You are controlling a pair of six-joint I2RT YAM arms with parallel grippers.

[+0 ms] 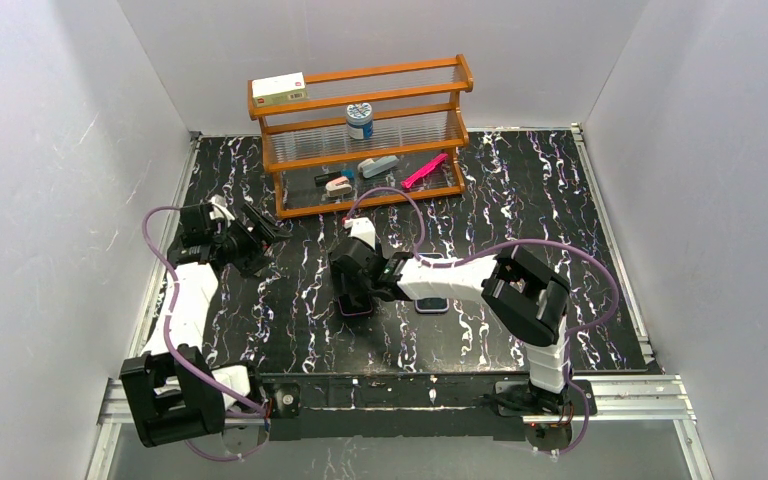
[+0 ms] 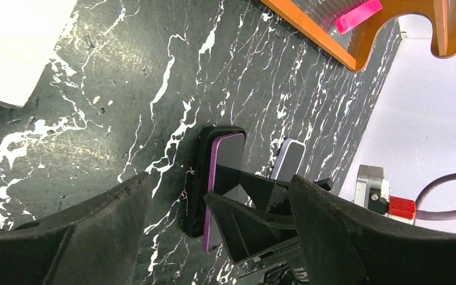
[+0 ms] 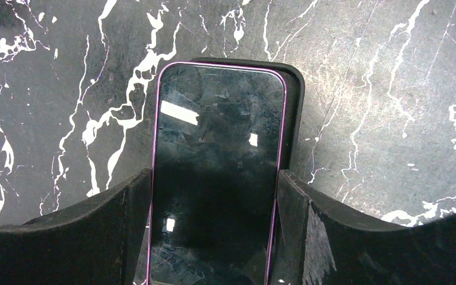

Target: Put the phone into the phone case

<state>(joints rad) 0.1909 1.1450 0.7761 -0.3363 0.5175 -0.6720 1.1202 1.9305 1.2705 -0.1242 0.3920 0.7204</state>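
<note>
A black, white-veined marble tabletop (image 1: 520,200) is enclosed by pale walls. At its far edge an orange wooden rack (image 1: 390,72) is set, with a white box (image 1: 278,88) on the top shelf, a blue-and-white jar (image 1: 360,120) on the middle one and a pink item (image 1: 425,170) on the lowest.

The right arm (image 1: 450,277) is stretched across to the middle of the tabletop. The left arm (image 1: 188,300) is kept at the left side, with its wrist turned toward the centre.

The matte black phone case (image 3: 294,101) is laid flat near the middle of the tabletop. The phone (image 3: 217,148) is laid on it screen up, its glossy dark face edged by a thin purple rim. Black case is seen beyond the phone's far end and along one long side only. Whether the phone is fully seated cannot be told.

The right pincer (image 3: 214,184) is closed on the phone — one finger is pressed against each long edge. The left pincer (image 2: 219,178) is held wide open with nothing between its fingers, well apart from the phone and aimed toward it.

Just beside the case a smaller pale-rimmed slab (image 1: 432,305) is laid flat — apart from both pincers.
</note>
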